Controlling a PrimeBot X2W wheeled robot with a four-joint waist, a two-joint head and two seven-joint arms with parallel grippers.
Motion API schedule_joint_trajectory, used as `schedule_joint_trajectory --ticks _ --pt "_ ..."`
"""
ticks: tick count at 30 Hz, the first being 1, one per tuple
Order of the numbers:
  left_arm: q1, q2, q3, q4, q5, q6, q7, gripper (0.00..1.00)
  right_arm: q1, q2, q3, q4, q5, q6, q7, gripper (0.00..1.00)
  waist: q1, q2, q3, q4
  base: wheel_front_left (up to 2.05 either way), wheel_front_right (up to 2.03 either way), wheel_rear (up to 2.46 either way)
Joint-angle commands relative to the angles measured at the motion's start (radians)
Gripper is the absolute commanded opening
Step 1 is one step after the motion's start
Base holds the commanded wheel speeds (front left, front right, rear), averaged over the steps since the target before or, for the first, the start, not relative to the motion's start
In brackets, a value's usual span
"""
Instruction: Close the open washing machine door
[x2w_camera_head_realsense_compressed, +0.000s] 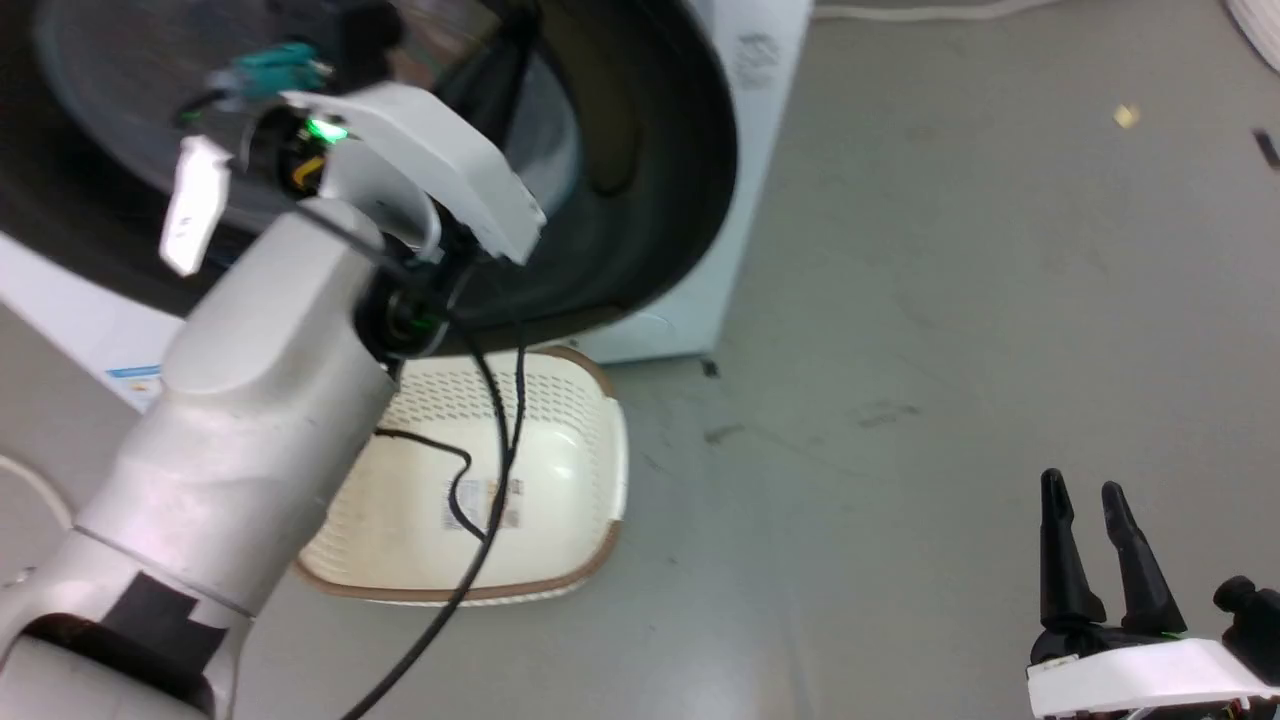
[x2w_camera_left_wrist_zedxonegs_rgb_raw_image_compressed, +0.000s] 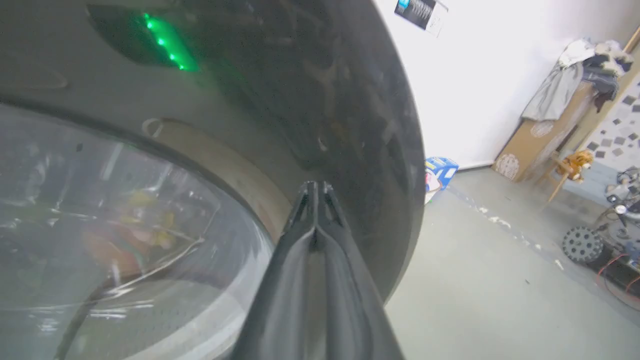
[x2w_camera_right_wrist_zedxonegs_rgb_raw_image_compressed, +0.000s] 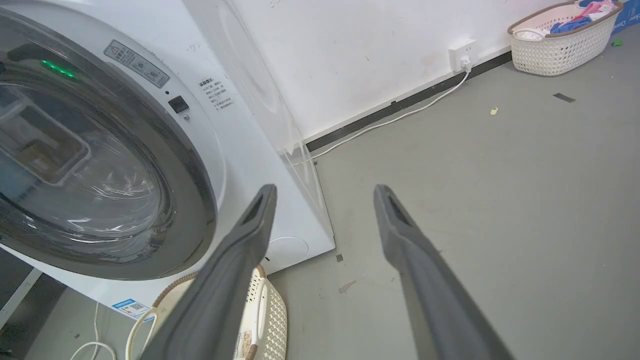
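Note:
The washing machine (x2w_camera_right_wrist_zedxonegs_rgb_raw_image_compressed: 240, 150) is a white box on my left. In the right wrist view, its door (x2w_camera_right_wrist_zedxonegs_rgb_raw_image_compressed: 192, 170), with a glossy black rim and clear glass centre, stands ajar, off the machine's front. The door is not latched. My left gripper (x2w_camera_left_wrist_zedxonegs_rgb_raw_image_compressed: 315, 189) is shut, with nothing in it, and its tips rest on or just off the door's black rim (x2w_camera_left_wrist_zedxonegs_rgb_raw_image_compressed: 350, 100) beside the glass bowl (x2w_camera_left_wrist_zedxonegs_rgb_raw_image_compressed: 125, 225). In the head view my left forearm (x2w_camera_head_realsense_compressed: 260, 380) reaches up across the door (x2w_camera_head_realsense_compressed: 660, 150). My right gripper (x2w_camera_head_realsense_compressed: 1080, 490) hangs open, low and apart, over the floor.
A cream perforated basket (x2w_camera_head_realsense_compressed: 560, 430) lies on the floor directly below the door, under my left arm. A second basket with clothes (x2w_camera_right_wrist_zedxonegs_rgb_raw_image_compressed: 560, 35) stands by the far wall, near a socket and white cable (x2w_camera_right_wrist_zedxonegs_rgb_raw_image_compressed: 400, 117). Grey floor (x2w_camera_head_realsense_compressed: 950, 350) stretches to the right.

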Motion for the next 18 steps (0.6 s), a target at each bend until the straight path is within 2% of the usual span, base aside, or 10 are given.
schedule_joint_trajectory --ticks 1,5,9,14,18 --pt "0.006 0.012 0.024 -0.020 -0.008 0.005 -0.035 0.00 -0.002 0.000 -0.002 0.006 -0.014 0.001 -0.004 1.00 0.0000 -0.0001 -0.058 0.061 0.00 0.00 0.00" --pt "0.029 0.061 0.076 -0.055 -0.001 0.034 -0.102 0.00 -0.005 0.000 0.007 0.018 -0.029 0.001 -0.004 1.00 0.0000 -0.0001 -0.105 0.107 0.00 0.00 0.00" --pt "0.083 0.124 0.130 -0.101 0.041 0.083 -0.135 0.00 -0.001 0.000 0.014 0.029 -0.036 0.001 -0.004 1.00 0.0000 -0.0001 -0.145 0.146 0.00 0.00 0.00" --pt "0.206 0.187 0.232 -0.229 0.156 0.168 -0.142 0.00 0.014 0.000 0.013 0.038 -0.037 0.001 -0.004 1.00 0.0000 -0.0001 -0.180 0.189 0.00 0.00 0.00" --pt "0.366 0.203 0.330 -0.354 0.257 0.226 -0.142 0.00 0.027 0.000 0.017 0.042 -0.033 0.001 -0.004 1.00 0.0000 -0.0001 -0.199 0.215 0.00 0.00 0.00"
